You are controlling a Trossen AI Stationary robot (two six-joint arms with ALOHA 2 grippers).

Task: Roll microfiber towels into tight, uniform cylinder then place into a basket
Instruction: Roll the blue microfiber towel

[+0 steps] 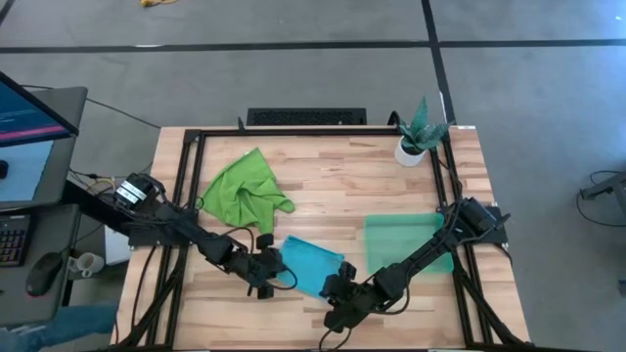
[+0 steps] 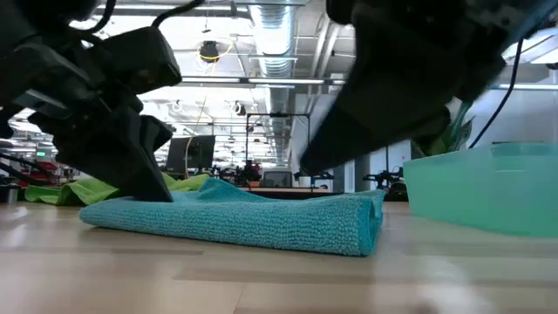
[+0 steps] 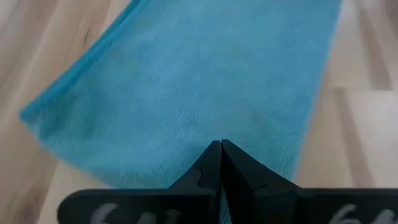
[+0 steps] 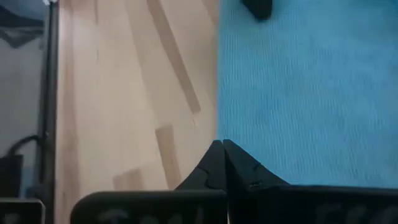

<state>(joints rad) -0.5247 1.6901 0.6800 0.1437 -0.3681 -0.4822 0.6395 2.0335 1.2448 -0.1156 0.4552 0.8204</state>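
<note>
From the high view, the bright sky-blue microfiber towel (image 1: 314, 265) lies folded flat near the front edge of the pale wooden surface (image 1: 323, 176), with the left hand (image 1: 270, 275) at its left end and the right hand (image 1: 342, 290) at its front right corner; the crumpled lime-green microfiber towel (image 1: 245, 188) sits toward the back left, the shallow translucent teal plastic basket (image 1: 404, 242) lies by the right edge, and a small white pot with a green plant (image 1: 415, 137) stands at the back right corner. In the low view the blue towel (image 2: 244, 218) is a low folded slab, not yet a cylinder, and the basket (image 2: 484, 187) stands just beside it, apart. In the left wrist view the left hand's fingers (image 3: 208, 171) are pressed together over the blue cloth (image 3: 199, 87). In the right wrist view the right hand's fingers (image 4: 211, 168) are likewise together at the cloth's edge (image 4: 311, 93). The step in hand seems to be rolling the blue towel; next, I judge, both hands must catch one short edge evenly and turn it over tightly.
</note>
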